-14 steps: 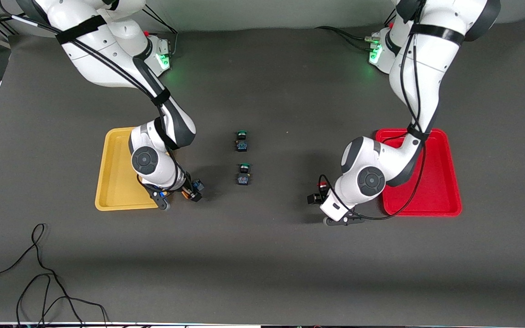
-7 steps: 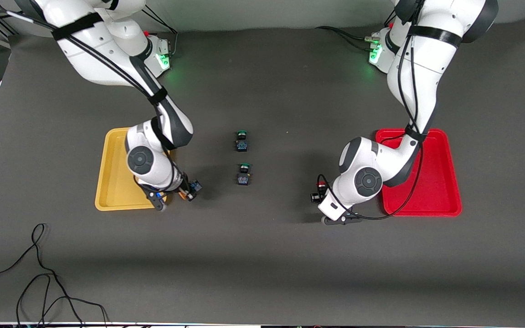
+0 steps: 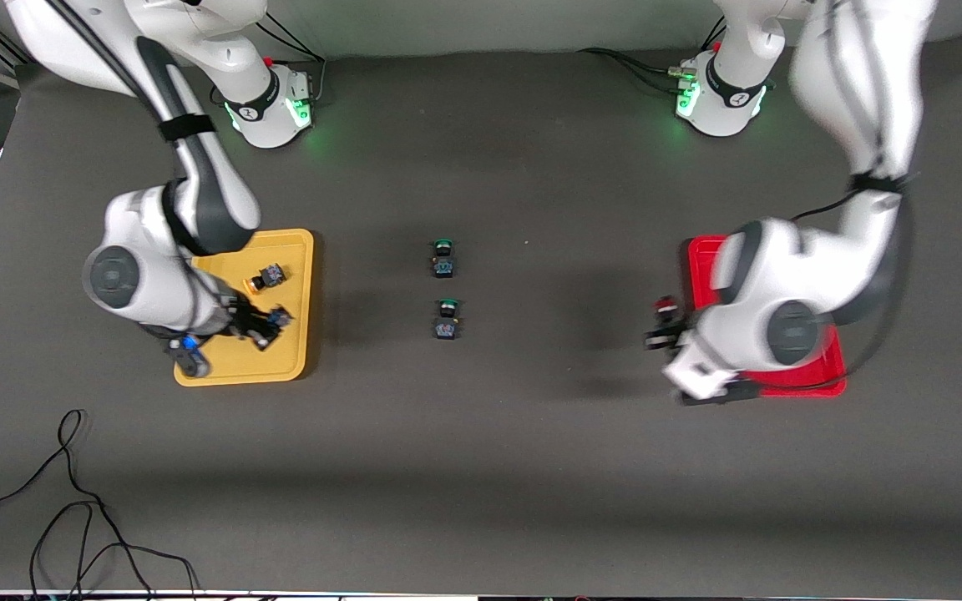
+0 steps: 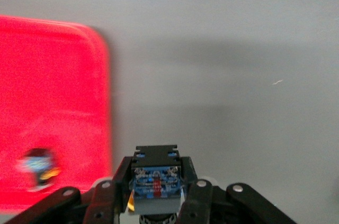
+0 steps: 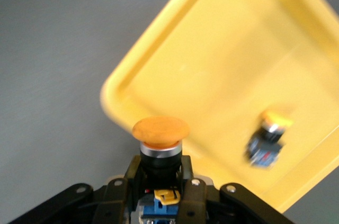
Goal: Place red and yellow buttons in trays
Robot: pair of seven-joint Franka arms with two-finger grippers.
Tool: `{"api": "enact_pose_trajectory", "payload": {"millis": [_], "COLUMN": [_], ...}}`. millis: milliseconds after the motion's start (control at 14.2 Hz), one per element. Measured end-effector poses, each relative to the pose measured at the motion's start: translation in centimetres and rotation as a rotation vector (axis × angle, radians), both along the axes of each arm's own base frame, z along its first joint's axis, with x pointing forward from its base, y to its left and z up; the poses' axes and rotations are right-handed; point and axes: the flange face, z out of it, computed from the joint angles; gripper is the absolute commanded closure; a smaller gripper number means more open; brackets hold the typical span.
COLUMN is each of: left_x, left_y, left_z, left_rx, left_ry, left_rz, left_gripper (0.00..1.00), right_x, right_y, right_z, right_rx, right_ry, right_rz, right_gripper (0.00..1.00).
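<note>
The right gripper [image 3: 260,328] hangs over the yellow tray [image 3: 291,367], clamped on a yellow button [image 5: 160,131]; another yellow button [image 3: 266,278] already lies in that tray, farther from the front camera. To do this well, lower it over bare tray floor, apart from the lying button and inside the rim, and let go only when low.

The left gripper [image 3: 663,327] grips a red button [image 4: 155,173] over the table just beside the red tray [image 3: 692,250], at the edge toward the table's middle. It should pass the rim before descending. A button [image 4: 38,167] already lies in that tray.

Two green buttons [image 3: 443,257] stay mid-table. No writing is legible.
</note>
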Motion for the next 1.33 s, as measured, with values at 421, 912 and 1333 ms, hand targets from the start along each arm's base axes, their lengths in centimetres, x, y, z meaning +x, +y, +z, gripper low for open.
{"api": "enact_pose_trajectory", "payload": {"millis": [421, 912, 1333], "left_x": [0.4, -0.8, -3.3], "left_y": [17.4, 17.6, 14.5], "left_z": [-8.5, -14.3, 4.9], "left_rx": [-0.021, -0.041, 0.024], "left_ry": [-0.055, -0.084, -0.085], "left_rz": [-0.173, -0.195, -0.133], "left_gripper": [1.0, 0.0, 0.0], "right_x": [-2.1, 0.6, -1.0], "right_y": [-2.3, -1.4, -3.0], "right_z": [-9.0, 0.7, 22.7], "right_rx": [-0.025, 0.012, 0.086], "right_ry": [-0.003, -0.127, -0.264], "right_rz": [0.032, 0.072, 0.425], "right_gripper": [0.0, 0.0, 0.0]}}
